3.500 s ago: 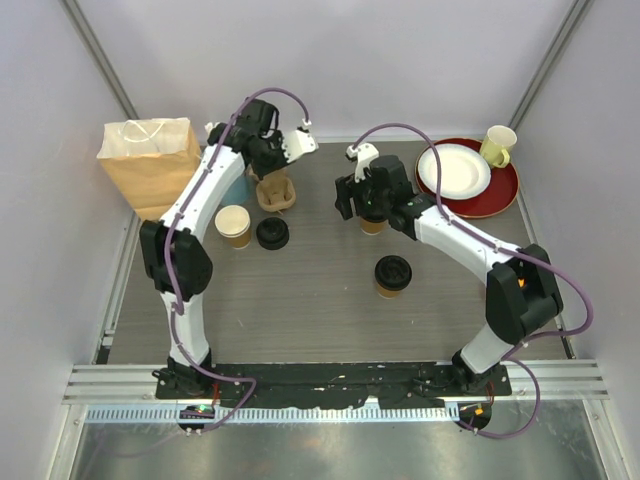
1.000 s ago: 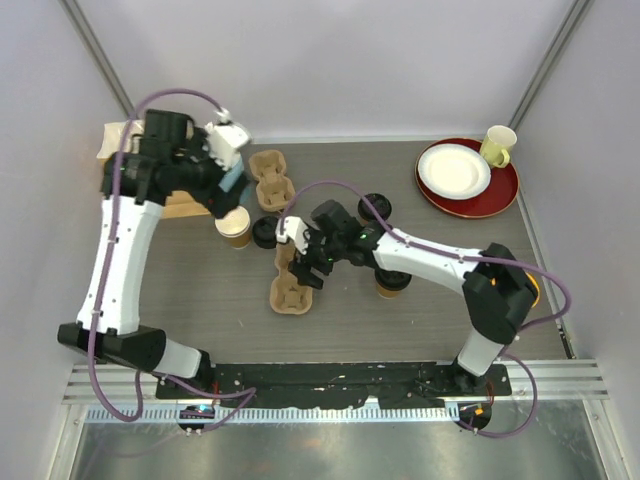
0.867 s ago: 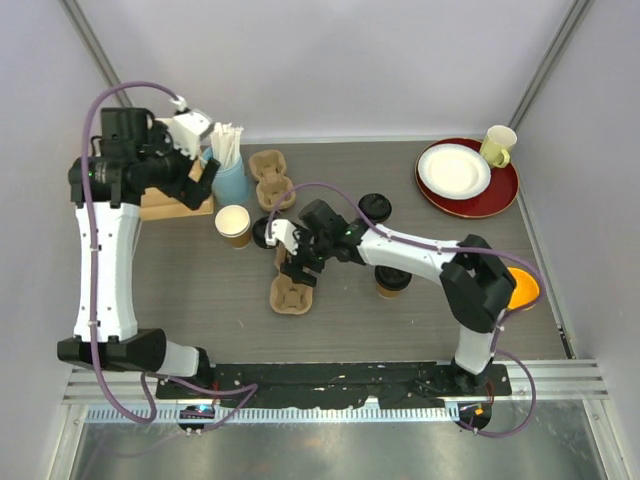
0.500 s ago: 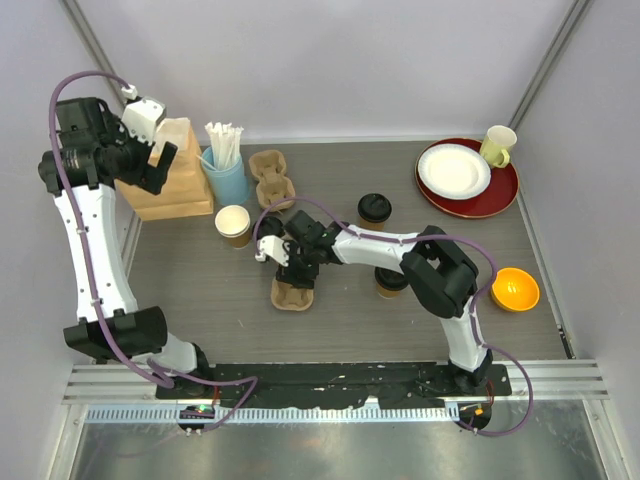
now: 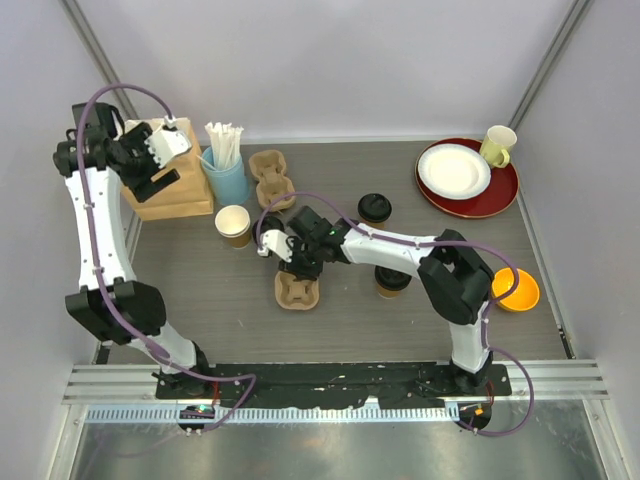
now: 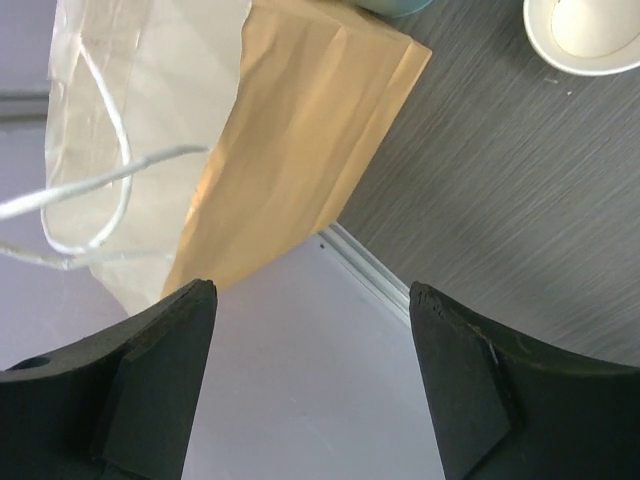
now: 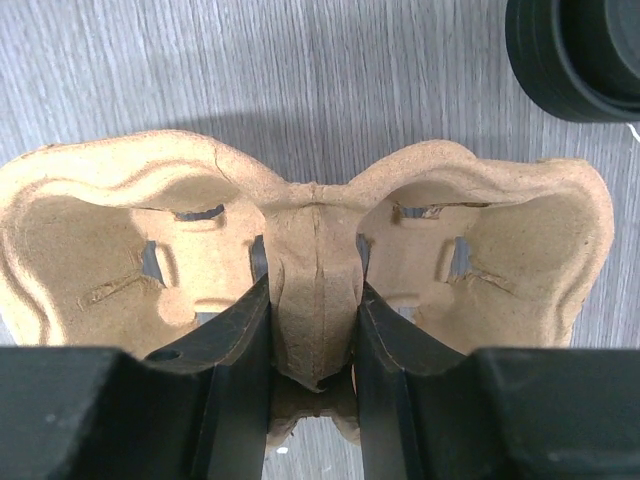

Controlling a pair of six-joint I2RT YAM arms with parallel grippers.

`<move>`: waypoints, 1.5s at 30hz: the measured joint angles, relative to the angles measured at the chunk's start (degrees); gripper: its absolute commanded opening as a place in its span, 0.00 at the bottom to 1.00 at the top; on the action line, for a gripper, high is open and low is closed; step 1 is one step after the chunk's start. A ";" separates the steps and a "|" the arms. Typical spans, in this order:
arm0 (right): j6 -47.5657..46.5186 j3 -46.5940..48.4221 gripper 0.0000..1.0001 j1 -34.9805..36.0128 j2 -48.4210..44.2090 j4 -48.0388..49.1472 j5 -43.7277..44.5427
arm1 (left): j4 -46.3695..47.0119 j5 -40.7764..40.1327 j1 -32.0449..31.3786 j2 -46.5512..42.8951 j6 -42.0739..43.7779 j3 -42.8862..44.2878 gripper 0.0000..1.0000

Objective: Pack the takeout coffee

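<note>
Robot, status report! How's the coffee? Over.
Left gripper open, by paper bag. Right gripper shut on cup carrier. Far lidded cup, near lidded cup: outside carrier.

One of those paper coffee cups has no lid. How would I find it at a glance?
Find the big brown paper bag at the far left, then the light-blue cup of white straws beside it. Just in front of that stands the open cup. The far lidded cup and the near lidded cup wear black tops, while this one shows its pale inside.
</note>
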 measured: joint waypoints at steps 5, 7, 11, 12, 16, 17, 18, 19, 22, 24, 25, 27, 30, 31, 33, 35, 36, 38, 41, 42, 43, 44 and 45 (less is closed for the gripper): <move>1.20 -3.63 0.32 0.00 -4.31 0.42 0.83 | -4.74 10.99 5.46 5.84 12.09 6.91 0.82; 1.25 -4.68 0.32 0.00 -5.40 0.37 0.94 | -5.62 16.24 7.30 6.51 16.70 9.33 0.82; 1.25 -4.83 0.31 0.00 -5.64 0.63 1.22 | -6.14 21.97 5.62 5.60 21.42 10.56 0.84; 1.25 -4.83 0.31 0.00 -5.64 0.63 1.27 | -6.23 22.47 4.13 5.22 21.40 9.92 0.85; 1.27 -4.83 0.31 -0.07 -5.64 0.66 1.44 | -6.80 24.61 -0.52 5.64 20.26 7.50 0.91; 1.27 -4.83 0.32 -0.09 -5.64 0.63 1.49 | -6.91 24.81 -0.94 6.45 19.76 8.02 0.92; 1.29 -4.83 0.31 -0.13 -5.64 0.66 1.49 | -6.95 24.76 -1.14 7.50 19.47 8.92 0.93; 1.31 -4.83 0.31 -0.13 -5.64 0.66 1.51 | -6.95 24.46 -1.55 8.63 19.32 9.99 0.93; 1.44 -4.83 0.32 -0.20 -5.64 0.66 1.62 | -6.47 21.99 -2.54 11.63 19.21 12.59 0.94; 1.46 -4.83 0.32 -0.20 -5.64 0.66 1.75 | -6.51 20.26 -3.85 13.38 19.15 13.90 0.94; 1.49 -4.83 0.32 -0.22 -5.64 0.63 1.95 | -6.64 19.47 -4.17 14.27 19.15 14.86 0.93; 1.49 -4.85 0.32 -0.24 -5.64 0.63 2.19 | -6.95 17.59 -4.81 16.61 19.21 18.03 0.91; 1.51 -4.85 0.31 -0.33 -5.64 0.63 2.58 | -6.99 14.47 -4.70 19.08 19.15 21.11 0.87; 1.53 -4.85 0.31 -0.37 -5.64 0.63 2.60 | -7.04 13.38 -4.70 19.80 19.23 21.81 0.86; 1.64 -4.85 0.31 -0.44 -5.64 0.63 2.69 | -7.06 11.58 -4.59 21.14 19.17 22.56 0.83; 1.70 -4.85 0.31 -0.48 -5.64 0.63 2.78 | -7.21 10.21 -4.55 22.16 19.23 22.62 0.77; 1.73 -4.85 0.31 -0.50 -5.64 0.63 2.80 | -7.34 9.81 -4.55 22.56 19.30 22.62 0.69; 1.86 -4.87 0.31 -0.50 -5.64 0.63 2.82 | -7.48 9.01 -4.57 23.41 19.23 22.62 0.60; 2.05 -4.87 0.31 -0.50 -5.64 0.63 2.89 | -7.72 8.17 -4.74 24.22 19.06 22.62 0.35; 2.10 -4.87 0.31 -0.50 -5.64 0.63 2.99 | -7.80 7.96 -4.79 24.37 19.19 22.62 0.20; 2.12 -4.87 0.31 -0.50 -5.64 0.61 3.02 | -7.85 7.82 -4.83 24.44 19.19 22.62 0.12; 2.19 -4.87 0.31 -0.50 -5.64 0.61 3.06 | -7.87 7.61 -4.85 24.44 19.12 22.62 0.03; 2.27 -4.87 0.31 -0.50 -5.64 0.61 3.10 | -7.89 7.32 -4.87 24.44 19.17 22.62 0.00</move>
